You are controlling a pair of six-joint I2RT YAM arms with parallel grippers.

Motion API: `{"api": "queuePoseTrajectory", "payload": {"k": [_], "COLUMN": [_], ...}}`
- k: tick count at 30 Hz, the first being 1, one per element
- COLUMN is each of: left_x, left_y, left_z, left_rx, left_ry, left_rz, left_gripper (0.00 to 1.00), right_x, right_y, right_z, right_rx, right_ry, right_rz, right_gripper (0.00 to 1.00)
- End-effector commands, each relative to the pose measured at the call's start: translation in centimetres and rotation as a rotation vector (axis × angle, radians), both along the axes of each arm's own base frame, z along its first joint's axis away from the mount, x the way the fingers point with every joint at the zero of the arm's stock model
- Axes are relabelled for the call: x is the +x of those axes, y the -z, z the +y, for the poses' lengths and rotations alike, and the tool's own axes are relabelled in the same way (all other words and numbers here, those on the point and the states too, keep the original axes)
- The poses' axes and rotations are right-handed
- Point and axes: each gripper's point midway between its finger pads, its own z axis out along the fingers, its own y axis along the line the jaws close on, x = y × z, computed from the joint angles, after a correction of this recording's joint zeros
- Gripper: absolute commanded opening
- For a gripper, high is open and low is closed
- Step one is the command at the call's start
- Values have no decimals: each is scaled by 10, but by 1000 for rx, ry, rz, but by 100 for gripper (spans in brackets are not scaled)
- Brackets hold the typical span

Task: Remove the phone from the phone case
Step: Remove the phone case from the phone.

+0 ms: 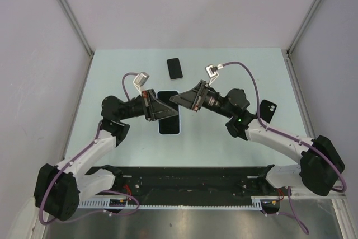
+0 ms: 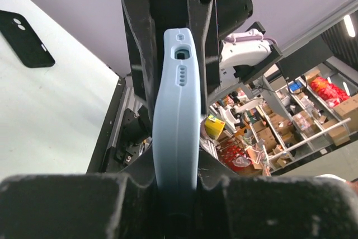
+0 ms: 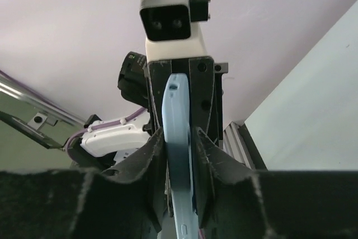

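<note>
A light blue phone case [image 1: 170, 129] with the black phone [image 1: 166, 95] in it is held up above the table's middle, screen up. Only my left gripper grips it. My left gripper [image 1: 158, 110] is shut on the case's left side. In the left wrist view the case [image 2: 178, 110] runs edge-on between the jaws of the left gripper [image 2: 178, 186]. My right gripper [image 1: 182, 100] is opening at the case's far right corner. In the right wrist view the case [image 3: 179, 132] is edge-on between the loosened jaws of the right gripper [image 3: 180, 149]. The case does not touch the table.
A second black phone [image 1: 175, 68] lies on the table behind the grippers. A black phone case [image 1: 268, 111] lies at the right, and it also shows in the left wrist view [image 2: 25, 38]. A black rail [image 1: 190, 180] runs along the near edge.
</note>
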Motion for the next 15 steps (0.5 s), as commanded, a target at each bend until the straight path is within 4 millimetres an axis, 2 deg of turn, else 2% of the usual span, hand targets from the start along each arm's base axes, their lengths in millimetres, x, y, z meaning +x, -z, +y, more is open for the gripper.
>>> {"api": "queuePoseTrajectory", "payload": {"k": [1, 4, 6, 7, 8, 10, 13, 15], "left_x": [-21, -28, -32, -33, -35, -35, -37, -37], "left_y": [-28, -30, -34, -35, -38, -40, -43, -45], "left_z": [7, 8, 9, 9, 9, 10, 10, 10], "left_rx": [-11, 10, 10, 10, 9, 8, 4, 3], "left_ry": [13, 34, 51, 58, 65, 66, 70, 70], "left_rz": [-266, -327, -360, -367, -383, -394, -408, -409], "left_gripper": [0, 0, 0, 0, 0, 0, 0, 0], "right_x": [-1, -8, -21, -33, -33, -42, -35, -42], "right_y": [-50, -62, -74, -88, -79, -86, -71, -70], "right_z": [-29, -40, -41, -44, -38, -37, -26, -22], "right_rx": [99, 129, 195, 260, 252, 294, 259, 246], "right_ry": [37, -14, -115, -176, -227, -285, -294, -303], "right_rz": [-94, -94, -137, -148, -121, -123, -89, -134], "right_gripper": [33, 36, 40, 42, 43, 47, 52, 59]}}
